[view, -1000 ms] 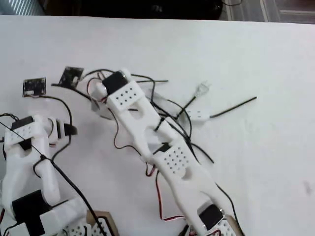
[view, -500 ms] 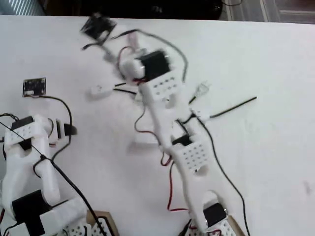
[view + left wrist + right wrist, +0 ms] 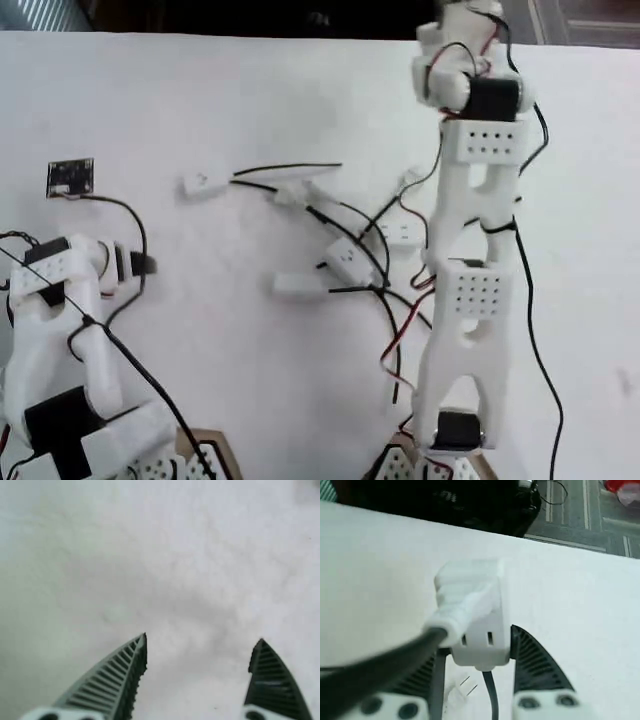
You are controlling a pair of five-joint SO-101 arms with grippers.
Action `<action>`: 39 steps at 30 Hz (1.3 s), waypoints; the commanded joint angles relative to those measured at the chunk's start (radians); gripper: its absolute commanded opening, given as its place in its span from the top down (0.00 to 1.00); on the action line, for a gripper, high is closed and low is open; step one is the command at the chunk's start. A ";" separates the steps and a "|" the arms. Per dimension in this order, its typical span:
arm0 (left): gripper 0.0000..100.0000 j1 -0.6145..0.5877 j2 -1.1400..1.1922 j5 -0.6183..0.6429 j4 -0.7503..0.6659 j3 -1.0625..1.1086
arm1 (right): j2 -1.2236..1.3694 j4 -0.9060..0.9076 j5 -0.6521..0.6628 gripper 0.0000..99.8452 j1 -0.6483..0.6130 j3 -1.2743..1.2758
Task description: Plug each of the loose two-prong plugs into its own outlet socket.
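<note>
**Lifted socket block: mating step**

The white socket block [image 3: 476, 652] is clamped between the jaws of the right gripper [image 3: 476, 641] and held aloft, beyond the cord tangle [image 3: 350, 250] toward the far edge of the table [image 3: 200, 80]. A white plug body [image 3: 465, 597] with a thick black cord [image 3: 380, 665] lies over the block; whether it is seated cannot be told. The pairing of one plug with its socket is judged to be in hand; prongs squared to the slots and a straight push are called for next. Loose white connectors [image 3: 300, 285] are scattered within and beside the tangle. The left gripper [image 3: 202, 638] is spread wide, empty, over bare table well apart from the tangle.
</note>
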 commanded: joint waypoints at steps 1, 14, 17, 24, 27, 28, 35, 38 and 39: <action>0.68 0.015 -0.033 0.006 -0.015 -0.003 | 0.108 -0.200 -0.008 0.98 0.077 -0.035; 0.68 0.016 -0.033 0.006 -0.015 -0.003 | 0.412 -0.429 0.738 0.98 0.015 -0.037; 0.68 0.016 -0.033 0.005 -0.015 -0.003 | 0.452 -0.426 0.795 0.95 0.008 -0.037; 0.68 0.016 -0.033 0.005 -0.015 -0.003 | 0.456 -0.315 0.793 0.60 0.018 -0.072; 0.68 0.016 -0.033 0.005 -0.015 -0.003 | 0.397 -0.206 0.755 0.60 0.012 -0.092; 0.68 0.016 -0.033 0.005 -0.015 -0.003 | 0.363 -0.174 0.730 0.61 0.012 -0.087; 0.68 0.016 -0.033 0.005 -0.015 -0.003 | 0.194 0.176 0.552 0.64 0.002 -0.086; 0.68 0.016 -0.033 0.005 -0.015 -0.003 | 0.176 0.223 0.479 0.64 -0.001 -0.086; 0.68 0.016 -0.033 0.005 -0.015 -0.003 | 0.174 0.223 0.459 0.64 0.001 -0.086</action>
